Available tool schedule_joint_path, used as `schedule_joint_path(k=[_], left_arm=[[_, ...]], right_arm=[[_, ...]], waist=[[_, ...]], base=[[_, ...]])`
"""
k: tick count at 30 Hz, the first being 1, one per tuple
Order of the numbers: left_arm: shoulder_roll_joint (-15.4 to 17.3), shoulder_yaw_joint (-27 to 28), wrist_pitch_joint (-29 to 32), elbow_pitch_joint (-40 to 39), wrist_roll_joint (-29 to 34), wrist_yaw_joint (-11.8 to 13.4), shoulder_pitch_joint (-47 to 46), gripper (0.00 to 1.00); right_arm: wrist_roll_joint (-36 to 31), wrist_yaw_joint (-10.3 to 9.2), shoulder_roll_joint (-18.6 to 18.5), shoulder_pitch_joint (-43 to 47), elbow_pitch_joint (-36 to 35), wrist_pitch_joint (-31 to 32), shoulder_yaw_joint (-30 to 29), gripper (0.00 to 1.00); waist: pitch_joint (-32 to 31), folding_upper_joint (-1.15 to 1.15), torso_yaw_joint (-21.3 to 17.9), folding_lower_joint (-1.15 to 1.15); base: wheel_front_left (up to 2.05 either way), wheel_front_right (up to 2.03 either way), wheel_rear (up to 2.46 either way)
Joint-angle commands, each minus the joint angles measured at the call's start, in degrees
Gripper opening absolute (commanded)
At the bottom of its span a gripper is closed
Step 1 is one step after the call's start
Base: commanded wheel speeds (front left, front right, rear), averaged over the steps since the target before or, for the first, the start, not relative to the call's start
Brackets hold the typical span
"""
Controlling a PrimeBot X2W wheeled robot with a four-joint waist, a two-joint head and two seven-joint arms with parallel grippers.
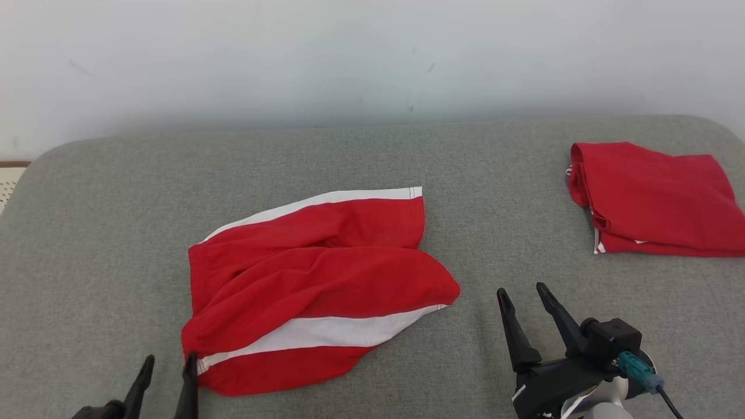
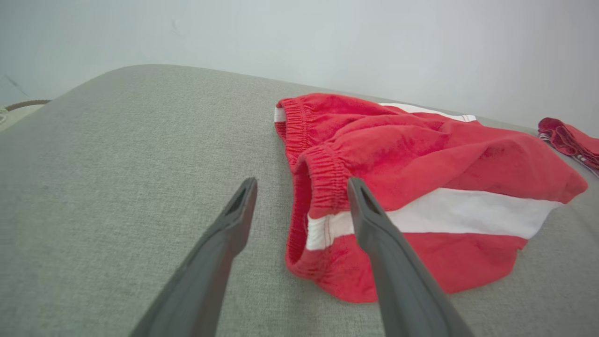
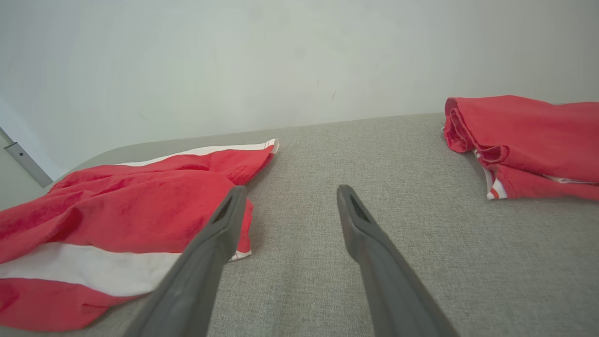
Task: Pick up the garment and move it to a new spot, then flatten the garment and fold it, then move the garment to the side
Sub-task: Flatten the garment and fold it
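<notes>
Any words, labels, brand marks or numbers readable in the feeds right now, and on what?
No text can be read.
red shorts: plain white stripes, with no print or tag showing.
folded red garment: no print or tag showing.
gray padded surface: unmarked.
right gripper: a small white patch on its body, too small to tell if it is text.

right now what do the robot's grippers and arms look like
The left gripper and right gripper each have two long, dark, tapering fingers with a recess near the tip. The right one's black body carries a teal connector with a black cable, beside a pale wrist.
</notes>
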Motion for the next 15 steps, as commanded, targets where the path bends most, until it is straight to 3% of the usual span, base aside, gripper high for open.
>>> schedule_joint_path(k=[1, 15], left_arm=[[-0.2, 0.8, -0.2, -0.5, 0.7, 0.3, 1.2, 1.0], [-3.9, 8.0, -0.2, -11.6, 5.8, 2.6, 7.0, 1.0]], right_arm=[[-0.1, 0.01, -0.3, 0.1, -0.2, -0.1, -0.1, 1.0], [-1.1, 0.01, -0.1, 1.9, -2.0, -0.1, -2.4, 1.0]], waist=[[0.0, 0.0, 0.2, 0.0], [-1.6, 0.0, -0.6, 0.0]], base=[[0.0, 0.0, 0.0], [0.0, 0.0, 0.0]])
